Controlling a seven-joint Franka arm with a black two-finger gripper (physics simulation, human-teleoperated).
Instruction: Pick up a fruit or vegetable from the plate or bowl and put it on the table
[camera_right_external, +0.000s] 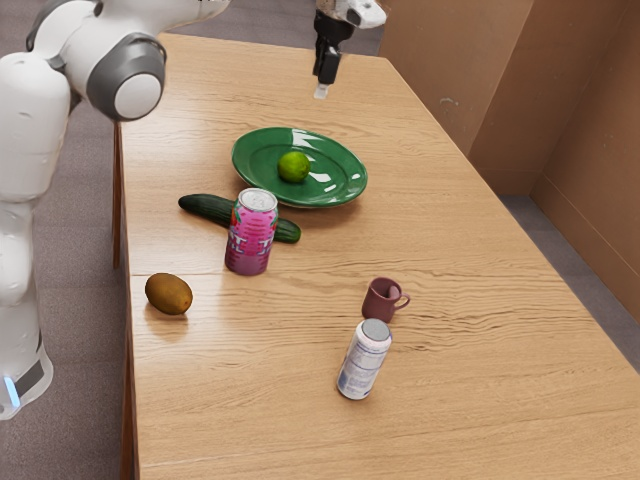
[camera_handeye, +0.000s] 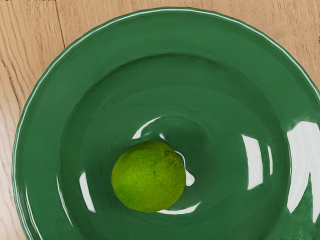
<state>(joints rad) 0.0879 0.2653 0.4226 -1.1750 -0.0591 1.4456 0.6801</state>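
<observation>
In the exterior view my gripper (camera_right_external: 322, 88) hangs in the air above the table, at the top of the picture and higher than the plate. The green plate (camera_right_external: 249, 157) lies on the table with a round green lime (camera_right_external: 293, 167) resting in it. From the wrist view, the lime (camera_handeye: 149, 176) sits just off the middle of the plate (camera_handeye: 42, 115), under my hand and apart from it. Whether the gripper is open or shut cannot be made out.
A cucumber (camera_right_external: 208, 208) lies beside the plate, partly behind a pink can (camera_right_external: 250, 235). A brown oval fruit or vegetable (camera_right_external: 169, 294) lies near the table's edge (camera_right_external: 133, 400) at the exterior view's left. A small mug (camera_right_external: 379, 300) and a white can (camera_right_external: 364, 360) stand close together.
</observation>
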